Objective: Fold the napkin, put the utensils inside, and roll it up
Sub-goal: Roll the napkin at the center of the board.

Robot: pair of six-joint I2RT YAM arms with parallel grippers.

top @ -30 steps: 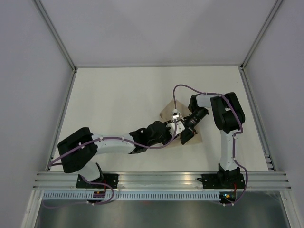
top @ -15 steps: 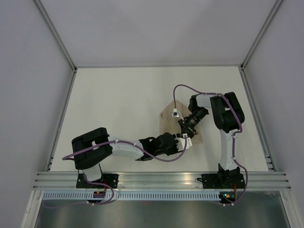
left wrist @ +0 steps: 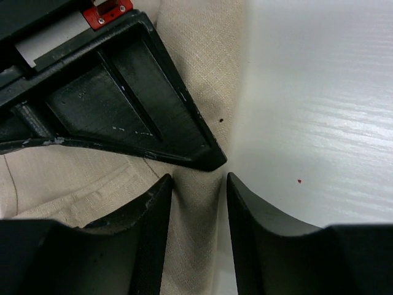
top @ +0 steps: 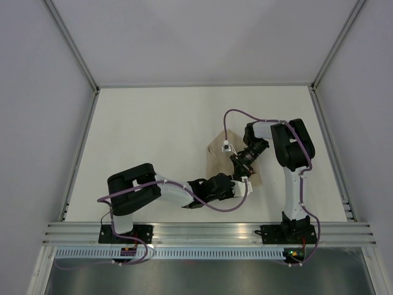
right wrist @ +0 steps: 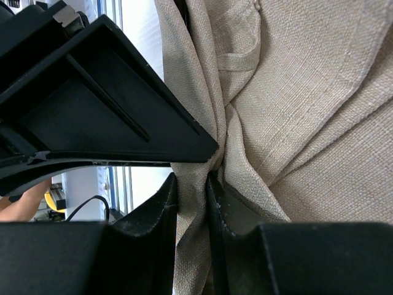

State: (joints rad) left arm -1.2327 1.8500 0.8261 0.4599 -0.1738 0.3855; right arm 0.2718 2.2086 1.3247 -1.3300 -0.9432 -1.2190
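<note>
The tan napkin (top: 216,149) lies bunched on the white table between the two arms; it also shows in the left wrist view (left wrist: 206,55) and the right wrist view (right wrist: 301,92). My right gripper (top: 243,174) (right wrist: 191,179) is shut on a gathered fold of the napkin, and creases radiate from the pinch. My left gripper (top: 240,187) (left wrist: 198,179) is open, its jaws straddling the napkin's edge without squeezing it, tip to tip with the right gripper's finger (left wrist: 123,104). No utensils are in view.
The white table (top: 153,135) is walled by grey panels at the left, right and back. An aluminium rail (top: 209,233) runs along the near edge. Purple cables loop over both arms.
My left arm has drawn back toward the near edge and folded in, its gripper sliding down to the napkin's near corner. The right gripper has stayed shut on the cloth, almost still.
</note>
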